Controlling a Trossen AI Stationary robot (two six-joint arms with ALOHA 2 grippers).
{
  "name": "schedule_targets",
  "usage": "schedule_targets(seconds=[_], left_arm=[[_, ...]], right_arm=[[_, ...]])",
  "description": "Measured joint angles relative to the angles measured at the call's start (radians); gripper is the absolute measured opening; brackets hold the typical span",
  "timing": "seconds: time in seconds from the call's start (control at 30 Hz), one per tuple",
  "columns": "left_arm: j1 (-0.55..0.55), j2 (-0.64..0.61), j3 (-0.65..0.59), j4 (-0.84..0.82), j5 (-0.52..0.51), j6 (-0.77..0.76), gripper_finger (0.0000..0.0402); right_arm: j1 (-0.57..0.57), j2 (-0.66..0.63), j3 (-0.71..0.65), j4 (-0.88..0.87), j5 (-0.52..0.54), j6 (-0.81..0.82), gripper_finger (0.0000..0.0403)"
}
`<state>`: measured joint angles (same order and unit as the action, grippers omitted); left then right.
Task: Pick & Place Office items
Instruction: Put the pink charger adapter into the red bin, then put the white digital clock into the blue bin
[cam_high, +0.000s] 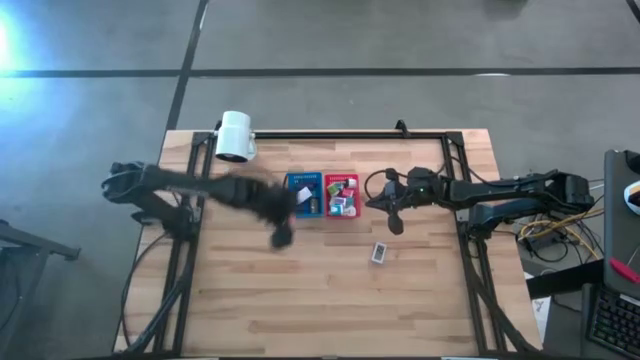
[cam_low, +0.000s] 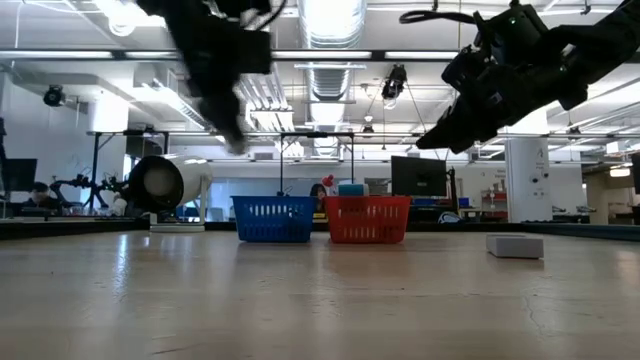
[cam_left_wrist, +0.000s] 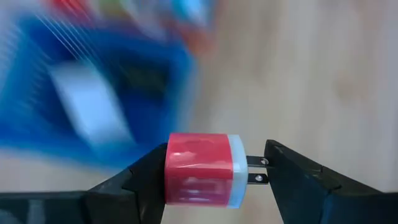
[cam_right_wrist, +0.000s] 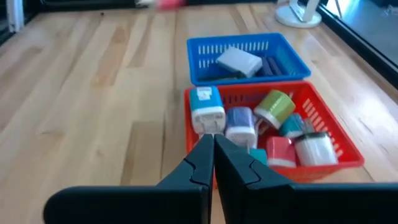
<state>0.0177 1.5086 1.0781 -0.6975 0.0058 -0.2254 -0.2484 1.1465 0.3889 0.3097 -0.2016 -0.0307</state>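
My left gripper (cam_left_wrist: 211, 177) is shut on a small red plug adapter (cam_left_wrist: 198, 169) with a pale end and two metal prongs. It hangs in the air just near of the blue bin (cam_high: 304, 194), blurred in the high view (cam_high: 283, 237) and low view (cam_low: 232, 135). My right gripper (cam_right_wrist: 213, 155) is shut and empty, raised at the right side of the red bin (cam_high: 341, 195). Several small office items (cam_right_wrist: 258, 121) lie in the red bin. A white block (cam_right_wrist: 239, 61) lies in the blue bin (cam_right_wrist: 249, 56). One grey piece (cam_high: 379, 252) lies flat on the table. My left gripper pinches the plug adapter between its two fingers. One finger (cam_left_wrist: 146, 177) is on the red body's end face, the other (cam_left_wrist: 286, 171) meets the tips of the prongs (cam_left_wrist: 256, 169). The adapter lies crosswise between the fingers, lifted clear of the table.
The two bins stand side by side at the middle of the table. A white cylinder lamp (cam_high: 235, 135) sits at the far left. A black frame (cam_high: 350, 134) runs along the far edge and both sides. Bare wood (cam_high: 330, 300) stretches toward the near edge.
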Motion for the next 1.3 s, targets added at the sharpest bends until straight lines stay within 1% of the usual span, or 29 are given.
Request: schedule_targets(seconds=[0.1,0.17,0.23,0.33,0.43,0.53,0.6,0.63,0.67,0.8,0.83,0.9,0.97,1.07,1.1,1.17,1.3], left_arm=[[0.146,0.056,0.096,0.124,-0.006,0.148,0.0231],[0.212,0.109,0.163,0.173,-0.001,0.221,0.0231],[0.252,0.178,0.224,0.202,0.026,0.279,0.0231],[0.267,0.294,0.299,0.214,0.063,0.335,0.0231],[0.264,0.416,0.376,0.214,0.090,0.367,0.0231],[0.265,0.527,0.471,0.158,0.131,0.372,0.0231],[0.268,0.578,0.524,0.116,0.154,0.381,0.0231],[0.268,0.592,0.543,0.099,0.155,0.387,0.0237],[0.267,0.605,0.554,0.088,0.156,0.391,0.0252],[0.259,0.622,0.568,0.082,0.159,0.446,0.0344],[0.256,0.616,0.572,0.082,0.159,0.465,0.0366],[0.254,0.585,0.575,0.082,0.160,0.481,0.0387],[0.253,0.531,0.564,0.087,0.175,0.482,0.0383],[0.252,0.403,0.484,0.105,0.226,0.478,0.0359],[0.252,0.345,0.436,0.133,0.236,0.476,0.0350],[0.251,0.213,0.295,0.238,0.245,0.445,0.0328],[0.266,-0.070,-0.036,0.503,0.228,0.327,0.0269]], right_arm=[[-0.012,0.000,0.000,-0.017,0.007,0.001,0.0008],[-0.016,0.000,0.000,-0.026,0.022,0.000,0.0008],[-0.022,0.000,0.000,-0.033,0.025,-0.005,0.0008],[-0.028,0.000,0.000,-0.044,0.051,0.002,0.0008],[-0.030,0.000,0.000,-0.053,0.053,0.012,0.0008],[-0.029,0.000,0.000,-0.082,0.044,0.029,0.0008],[-0.029,0.000,0.000,-0.105,0.044,0.056,0.0008],[-0.029,-0.001,0.002,-0.125,0.044,0.069,0.0008],[-0.029,-0.001,0.003,-0.147,0.044,0.079,0.0008],[-0.029,-0.001,0.003,-0.218,0.040,0.152,0.0009],[-0.029,-0.001,0.003,-0.231,0.040,0.165,0.0009],[-0.029,-0.001,0.003,-0.249,0.039,0.192,0.0013],[-0.029,-0.001,0.003,-0.255,0.038,0.216,0.0021],[-0.026,-0.001,0.003,-0.258,0.037,0.234,0.0040],[-0.025,-0.001,0.003,-0.265,0.037,0.236,0.0048],[-0.024,-0.001,0.008,-0.288,0.038,0.247,0.0064],[-0.019,-0.001,0.022,-0.351,0.038,0.298,0.0104]])
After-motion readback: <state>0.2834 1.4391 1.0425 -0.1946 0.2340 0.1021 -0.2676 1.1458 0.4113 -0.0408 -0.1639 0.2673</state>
